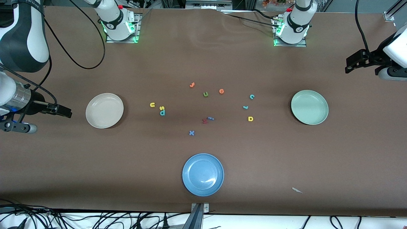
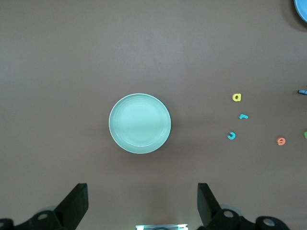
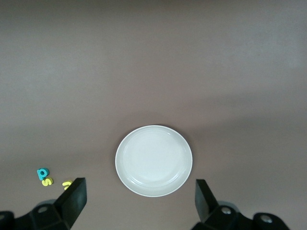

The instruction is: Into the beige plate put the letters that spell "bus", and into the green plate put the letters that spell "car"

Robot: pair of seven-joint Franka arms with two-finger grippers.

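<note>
The beige plate [image 1: 104, 110] [image 3: 153, 160] lies empty toward the right arm's end. Beside it are the yellow "u" [image 1: 152, 104] [image 3: 67, 183], yellow-green "s" [image 1: 161, 107] [image 3: 47, 181] and teal "b" [image 1: 162, 112] [image 3: 42, 173]. The green plate [image 1: 309, 107] [image 2: 139, 123] lies empty toward the left arm's end. Close to it are the teal "c" [image 1: 251, 96] [image 2: 231, 135], teal "r" [image 1: 245, 107] [image 2: 243, 116] and yellow "a" [image 1: 250, 118] [image 2: 236, 97]. My right gripper [image 1: 65, 111] [image 3: 139, 196] hangs open and empty over the table's end by the beige plate. My left gripper [image 1: 351, 65] [image 2: 142, 201] hangs open and empty over the table's end by the green plate.
A blue plate [image 1: 203, 174] sits nearest the front camera. Loose in the middle lie an olive "u" [image 1: 205, 94], two orange letters [image 1: 192, 84] [image 1: 221, 91], a red letter [image 1: 205, 121], a small blue letter [image 1: 210, 118] and a blue "x" [image 1: 191, 133]. A paper scrap [image 1: 297, 190] lies near the front edge.
</note>
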